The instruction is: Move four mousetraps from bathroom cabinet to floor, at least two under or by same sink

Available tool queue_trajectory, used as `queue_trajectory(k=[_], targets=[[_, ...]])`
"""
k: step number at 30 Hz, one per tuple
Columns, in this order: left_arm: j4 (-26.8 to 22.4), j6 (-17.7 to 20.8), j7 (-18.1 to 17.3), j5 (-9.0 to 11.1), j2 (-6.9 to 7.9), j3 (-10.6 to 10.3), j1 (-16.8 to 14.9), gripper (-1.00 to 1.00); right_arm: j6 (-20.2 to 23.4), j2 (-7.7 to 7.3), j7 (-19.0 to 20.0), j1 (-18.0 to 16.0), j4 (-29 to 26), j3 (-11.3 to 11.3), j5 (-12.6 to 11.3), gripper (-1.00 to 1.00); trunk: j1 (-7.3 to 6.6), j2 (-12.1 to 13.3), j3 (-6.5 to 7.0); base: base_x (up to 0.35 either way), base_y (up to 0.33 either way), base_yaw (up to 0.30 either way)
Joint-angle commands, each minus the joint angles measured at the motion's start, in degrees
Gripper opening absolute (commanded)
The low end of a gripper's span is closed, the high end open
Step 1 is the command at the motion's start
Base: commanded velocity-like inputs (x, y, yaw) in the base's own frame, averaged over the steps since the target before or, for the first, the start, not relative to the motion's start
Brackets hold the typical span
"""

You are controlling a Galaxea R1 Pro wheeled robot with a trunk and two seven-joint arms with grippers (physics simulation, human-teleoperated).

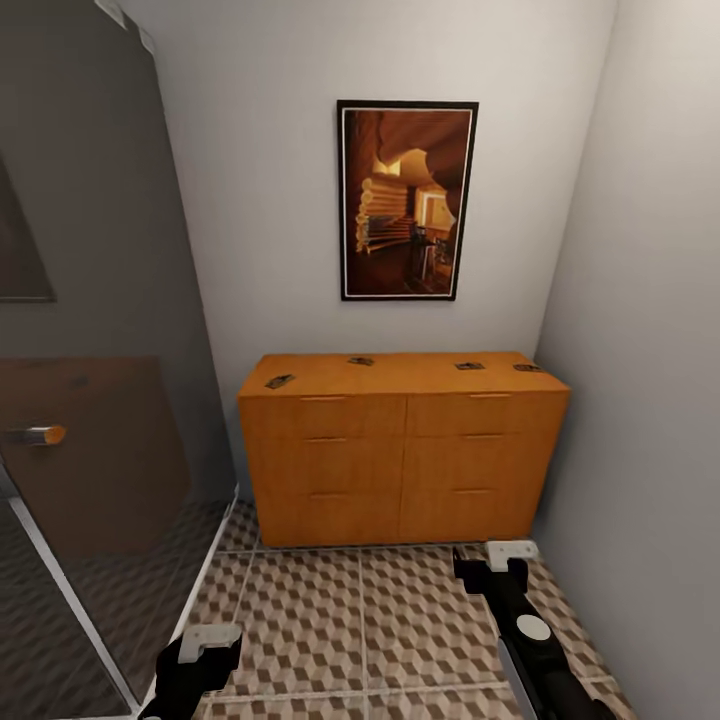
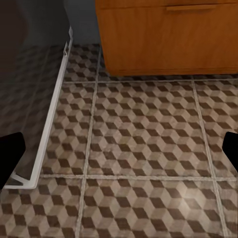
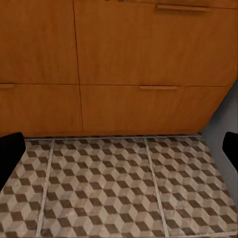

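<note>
The orange-brown cabinet (image 1: 403, 450) stands against the far wall, its drawers closed. Four mousetraps lie on its top: one at the left front (image 1: 279, 381), one at the middle back (image 1: 361, 361), and two at the right end (image 1: 469, 366) (image 1: 526, 368). The cube-patterned bathroom floor (image 1: 360, 630) stretches in front of it. My left gripper (image 1: 205, 648) hangs low over the tiles at the near left, open and empty, its fingertips (image 2: 11, 153) wide apart. My right gripper (image 1: 492, 560) is open and empty near the cabinet's lower right drawers (image 3: 153, 106). The sink is out of view.
A glass shower screen (image 1: 90, 400) with a chrome handle (image 1: 35, 435) closes off the left side, its metal floor rail (image 2: 49, 119) running toward the cabinet. A grey wall (image 1: 650, 400) bounds the right. A framed picture (image 1: 405, 200) hangs above the cabinet.
</note>
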Motion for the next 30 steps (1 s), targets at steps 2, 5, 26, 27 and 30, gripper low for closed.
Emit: queue_trajectory(k=[2, 5, 26, 27, 30], targets=[[-0.08, 0.32, 0.21, -0.02, 0.02, -0.08, -0.03, 1.00, 0.42, -0.01, -0.28, -0.03, -0.09, 0.11, 0.38, 1.00, 0.02, -0.03, -0.06, 0.166, 0.000, 0.010], [-0.11, 0.32, 0.21, 0.03, -0.02, -0.08, -0.02, 1.00, 0.42, -0.01, -0.27, -0.03, -0.08, 0.10, 0.38, 1.00, 0.02, -0.03, -0.06, 0.077, 0.000, 0.005], [-0.07, 0.32, 0.21, 0.06, -0.07, -0.11, -0.03, 1.00, 0.42, -0.01, -0.28, -0.01, -0.09, 0.09, 0.39, 1.00, 0.02, -0.03, -0.06, 0.103, -0.061, 0.001], [-0.07, 0.32, 0.21, 0.06, -0.07, -0.11, -0.04, 1.00, 0.42, -0.01, -0.28, -0.01, -0.09, 0.09, 0.39, 1.00, 0.02, -0.03, -0.06, 0.195, -0.137, 0.000], [-0.07, 0.32, 0.21, 0.06, -0.07, -0.11, -0.03, 1.00, 0.42, -0.01, -0.28, -0.01, -0.09, 0.09, 0.39, 1.00, 0.02, -0.03, -0.06, 0.127, -0.079, 0.000]])
